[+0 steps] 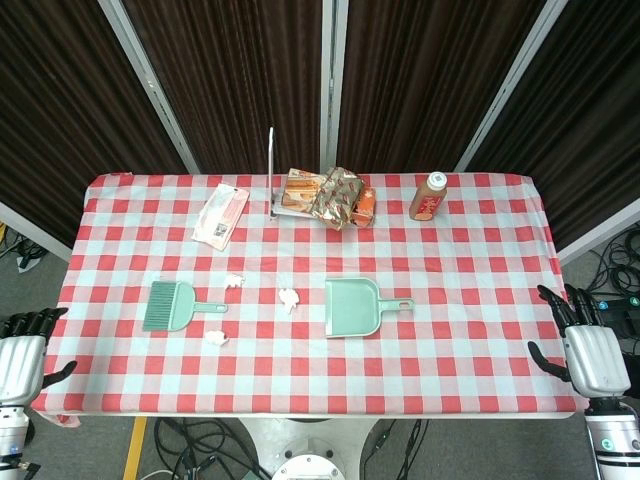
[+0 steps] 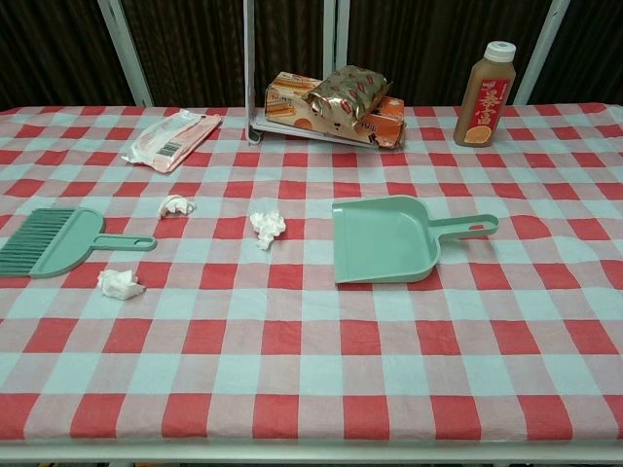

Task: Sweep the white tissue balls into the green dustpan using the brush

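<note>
Both hands, left (image 1: 20, 365) and right (image 1: 595, 360), off tabletop (image 1: 460, 330) edges, fingers spread, empty. Brush (image 1: 170, 305) left, green dustpan (image 1: 352, 306) right, tissue balls (image 1: 289, 298) between, ready for sweeping.

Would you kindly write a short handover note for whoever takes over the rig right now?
Left hand and right hand: both open, off the table's near corners, holding nothing.
Brush lies at the left, handle pointing right. Green dustpan lies right of centre, handle to the right.
Three tissue balls lie loose between them.
Done: nothing. Left: pick up brush, steady dustpan, sweep all three in.
</note>
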Available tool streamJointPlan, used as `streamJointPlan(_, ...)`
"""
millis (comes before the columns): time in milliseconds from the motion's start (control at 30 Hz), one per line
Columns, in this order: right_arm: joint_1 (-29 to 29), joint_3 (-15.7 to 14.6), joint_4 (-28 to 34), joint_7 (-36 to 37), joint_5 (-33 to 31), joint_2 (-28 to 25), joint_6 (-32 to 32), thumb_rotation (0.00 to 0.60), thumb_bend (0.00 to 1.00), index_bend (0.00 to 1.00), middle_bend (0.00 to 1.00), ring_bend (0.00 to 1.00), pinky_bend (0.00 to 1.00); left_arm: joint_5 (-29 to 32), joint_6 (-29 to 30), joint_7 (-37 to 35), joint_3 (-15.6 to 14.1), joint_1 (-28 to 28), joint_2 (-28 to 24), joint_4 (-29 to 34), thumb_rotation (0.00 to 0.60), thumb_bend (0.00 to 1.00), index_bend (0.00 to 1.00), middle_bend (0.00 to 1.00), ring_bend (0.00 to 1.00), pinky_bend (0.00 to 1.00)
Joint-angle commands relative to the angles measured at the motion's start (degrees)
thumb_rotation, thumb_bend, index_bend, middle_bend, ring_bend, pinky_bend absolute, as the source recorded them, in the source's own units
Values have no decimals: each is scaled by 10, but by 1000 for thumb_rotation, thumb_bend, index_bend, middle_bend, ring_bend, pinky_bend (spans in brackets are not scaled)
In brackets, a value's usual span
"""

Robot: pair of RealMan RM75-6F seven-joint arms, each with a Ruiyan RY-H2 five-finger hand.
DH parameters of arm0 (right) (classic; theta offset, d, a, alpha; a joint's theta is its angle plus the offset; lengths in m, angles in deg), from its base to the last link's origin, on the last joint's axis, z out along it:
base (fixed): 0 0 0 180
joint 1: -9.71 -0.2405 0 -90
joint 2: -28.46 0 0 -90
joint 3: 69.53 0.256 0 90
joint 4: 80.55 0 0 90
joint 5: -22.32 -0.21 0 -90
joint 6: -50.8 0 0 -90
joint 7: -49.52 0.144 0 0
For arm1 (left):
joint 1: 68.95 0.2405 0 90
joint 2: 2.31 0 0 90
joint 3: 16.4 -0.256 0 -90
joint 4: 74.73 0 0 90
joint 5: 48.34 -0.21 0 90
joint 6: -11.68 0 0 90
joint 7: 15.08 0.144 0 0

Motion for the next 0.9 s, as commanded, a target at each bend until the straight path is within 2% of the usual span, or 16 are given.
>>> streamJointPlan(33,-1,0,0,0,0,0,1,600,229,92,201,0,2,1,0,0,1,0,1,0,600,105,225,235,223,201)
streamJointPlan(267,-4,0,4,-6,-2,0,8,600,228,92,201,0,2,-1,-1,0,1,0,1,0,600,105,226,235,224,201)
streamJointPlan(400,-19,-2,33,-34,-9,-18,42,600,228,92,200,0,0,-1,-3,-2,1,0,-2,1,600,104,225,235,223,201)
streamJointPlan(467,-35,2,46,-68,-12,-24,63,600,211,92,204,0,0,-1,-4,-2,1,-1,-3,0,600,105,225,235,223,201)
streamJointPlan(600,-81,21,74,-146,-39,-17,121,600,104,102,233,0,2,-5,-7,-2,1,-4,-2,-1,600,105,225,235,223,201)
streamJointPlan(733,-127,38,80,-245,-80,17,170,600,75,211,290,38,3,-12,-8,-6,-4,-3,-6,1,600,105,226,235,223,201)
streamJointPlan(900,-184,53,67,-352,-145,75,222,600,76,246,308,40,5,-15,-2,-12,-7,2,-6,-2,600,105,226,235,224,201)
